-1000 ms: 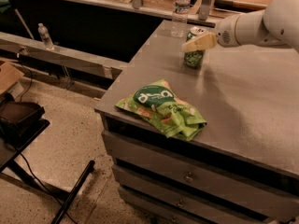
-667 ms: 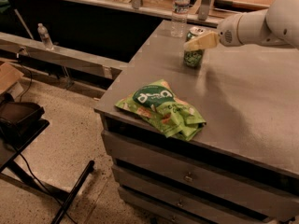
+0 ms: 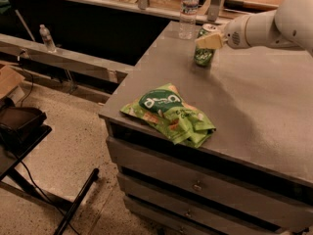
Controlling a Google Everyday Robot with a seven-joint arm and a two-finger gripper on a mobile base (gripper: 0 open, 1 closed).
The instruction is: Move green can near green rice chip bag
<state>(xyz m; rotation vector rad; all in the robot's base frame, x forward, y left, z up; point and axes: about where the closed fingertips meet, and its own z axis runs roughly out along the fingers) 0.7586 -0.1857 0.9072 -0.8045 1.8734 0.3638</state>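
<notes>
The green can [image 3: 203,55] stands upright on the grey counter [image 3: 254,97], near its far edge. My gripper [image 3: 211,40] comes in from the right on a white arm [image 3: 274,26] and sits right at the can's upper part, covering its top right. The green rice chip bag [image 3: 168,113] lies flat and wrinkled near the counter's front left edge, well in front of the can.
A clear water bottle [image 3: 188,10] stands just behind and to the left of the can. A second bottle [image 3: 47,37] stands on a lower ledge at left. Drawers [image 3: 195,185] run below the counter. A dark stand [image 3: 19,131] sits on the floor at left.
</notes>
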